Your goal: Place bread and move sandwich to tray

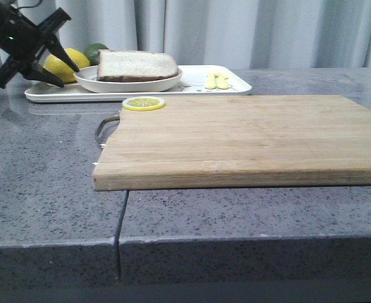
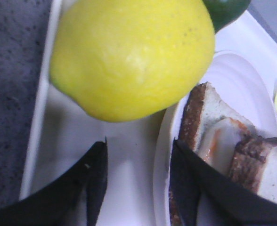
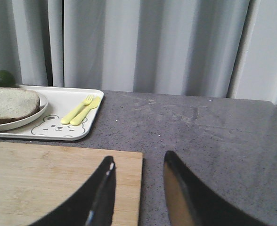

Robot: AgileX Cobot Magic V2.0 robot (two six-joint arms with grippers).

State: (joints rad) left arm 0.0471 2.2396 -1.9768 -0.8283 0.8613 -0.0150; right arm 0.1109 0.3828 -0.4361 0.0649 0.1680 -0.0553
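Note:
The sandwich [image 1: 137, 65], brown-crusted slices with pale bread on top, lies on the round white plate [image 1: 129, 86]. The plate stands on the white tray [image 1: 233, 86] at the back left. No loose bread slice shows apart from this stack. My left gripper [image 1: 70, 76] is open at the plate's left edge. In the left wrist view my left gripper [image 2: 140, 143] is at the plate rim [image 2: 163, 155]: one finger over the tray [image 2: 65, 136], the other at the rim, short of the sandwich [image 2: 209, 117], whose egg shows. My right gripper [image 3: 140, 158] is open and empty over the cutting board's right edge.
A lemon [image 1: 62, 63] and a lime [image 1: 96, 50] sit on the tray's left end, close ahead of my left fingers. A yellow fork and spoon [image 1: 216, 80] lie on the tray's right part. The wooden cutting board [image 1: 236, 139] carries a lemon slice [image 1: 143, 103].

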